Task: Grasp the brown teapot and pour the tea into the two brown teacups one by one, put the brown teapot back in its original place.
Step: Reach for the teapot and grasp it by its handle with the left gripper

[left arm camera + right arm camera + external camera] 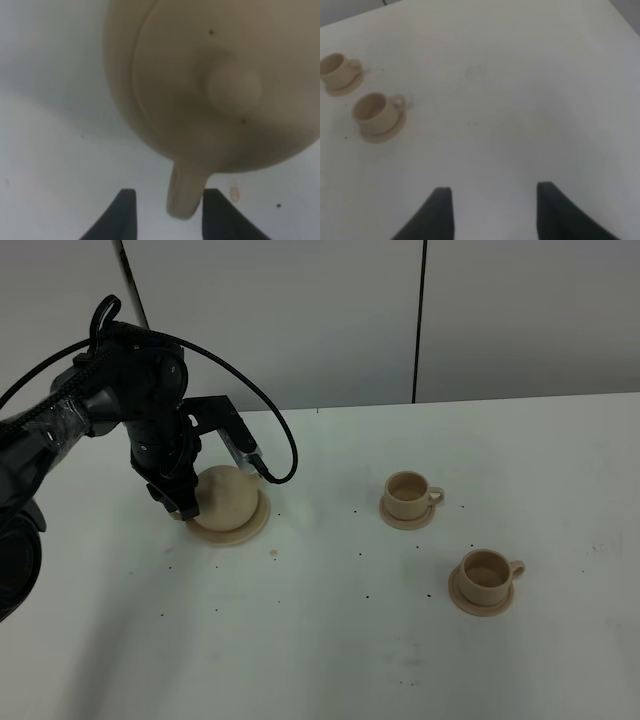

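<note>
While the teapot (232,495) sits square on its big saucer (242,538), the left gripper (170,197) is down right against the pot on the side facing away from the cups. From the wrist cam you look straight down on the lid knob (234,89). A narrow stub (184,195) sticks out of the pot's side, the handle as far as I can tell, and it pokes in between the two fingers (124,216). The jaws are spread wide, not clamped. One finger looks just beside or maybe touching the stub, and there's clear table (330,650) showing between the stub and the other finger. So it's straddling the stub with no grip on it.

Both cups are well apart from the teapot, over on the right arm's side. The nearer cup (408,492) and the farther cup (487,573) each stand upright on a small saucer. I can't tell if there's anything in them.

The right gripper (492,195) only shows in its own wrist view. Its fingers are apart with nothing between them, above bare table, and the two cups are off to one side.
</note>
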Action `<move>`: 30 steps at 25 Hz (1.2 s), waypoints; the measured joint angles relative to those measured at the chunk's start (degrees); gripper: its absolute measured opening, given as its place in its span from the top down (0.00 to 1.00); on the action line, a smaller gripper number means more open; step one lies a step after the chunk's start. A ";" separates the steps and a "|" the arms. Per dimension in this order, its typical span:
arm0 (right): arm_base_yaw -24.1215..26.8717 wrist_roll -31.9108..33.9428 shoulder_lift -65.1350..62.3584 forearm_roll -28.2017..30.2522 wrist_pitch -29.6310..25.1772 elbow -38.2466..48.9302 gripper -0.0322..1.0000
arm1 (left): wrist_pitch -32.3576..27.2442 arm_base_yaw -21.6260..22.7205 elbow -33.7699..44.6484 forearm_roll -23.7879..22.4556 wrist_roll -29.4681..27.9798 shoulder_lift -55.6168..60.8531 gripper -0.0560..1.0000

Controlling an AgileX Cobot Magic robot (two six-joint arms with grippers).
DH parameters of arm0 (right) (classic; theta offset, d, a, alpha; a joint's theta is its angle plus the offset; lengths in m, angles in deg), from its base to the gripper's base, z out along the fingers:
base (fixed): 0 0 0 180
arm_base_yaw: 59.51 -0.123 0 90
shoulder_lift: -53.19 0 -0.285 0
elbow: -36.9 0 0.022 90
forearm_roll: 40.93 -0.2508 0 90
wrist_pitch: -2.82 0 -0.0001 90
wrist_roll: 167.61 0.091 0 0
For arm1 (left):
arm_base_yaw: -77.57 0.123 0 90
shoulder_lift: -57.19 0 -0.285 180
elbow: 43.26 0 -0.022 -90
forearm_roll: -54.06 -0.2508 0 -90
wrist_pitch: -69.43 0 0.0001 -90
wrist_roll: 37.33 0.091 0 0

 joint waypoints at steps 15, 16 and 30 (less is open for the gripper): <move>0.00 0.00 0.00 0.00 0.00 0.00 0.60 | 1.03 0.00 0.00 1.23 0.65 -1.27 0.59; 0.00 0.00 0.00 0.00 0.00 0.00 0.60 | 1.31 0.00 0.00 1.23 0.70 -1.27 0.59; 0.00 0.00 0.00 0.00 0.00 0.00 0.60 | 2.26 0.00 0.00 2.28 1.14 -1.27 0.59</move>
